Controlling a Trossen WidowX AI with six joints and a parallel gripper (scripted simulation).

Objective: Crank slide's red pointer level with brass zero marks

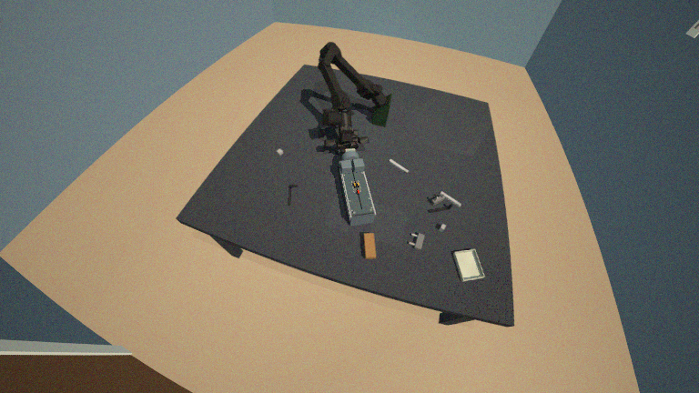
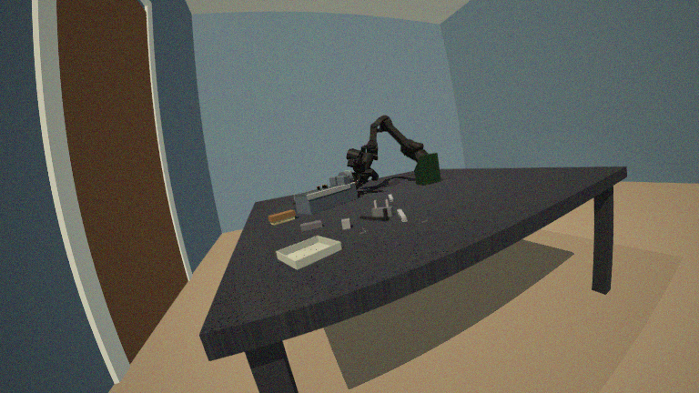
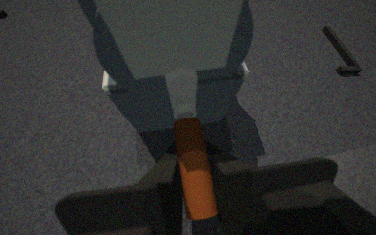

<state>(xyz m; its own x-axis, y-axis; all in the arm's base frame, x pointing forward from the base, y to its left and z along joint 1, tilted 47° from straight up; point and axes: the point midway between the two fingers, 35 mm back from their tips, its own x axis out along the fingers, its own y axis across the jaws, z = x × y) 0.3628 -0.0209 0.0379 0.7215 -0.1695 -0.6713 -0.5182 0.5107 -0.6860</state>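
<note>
Pincer fingers [image 1: 349, 142] [image 2: 363, 178] are nearly closed, squeezing the orange handle [image 3: 198, 168] at the arm's end of the grey machine [image 1: 358, 196] [image 2: 329, 199] [image 3: 166, 39]. The machine sits on the dark tabletop [image 1: 247, 183] [image 2: 438, 224] [image 3: 44, 122]. Its red pointer [image 1: 358, 192] is near the brass marks [image 1: 356, 184], but looks a tiny bit past them, on the side away from the arm. So the grabbing part is done. A little more turning is probably left, then letting go. An orange block [image 1: 369, 246] [image 2: 281, 216] lies just beyond the machine's far end. A pale tray [image 1: 479, 265] [image 2: 319, 257] is well apart from the machine. Nothing seems to block the handle, though the machine's end is close to the pincer.
</note>
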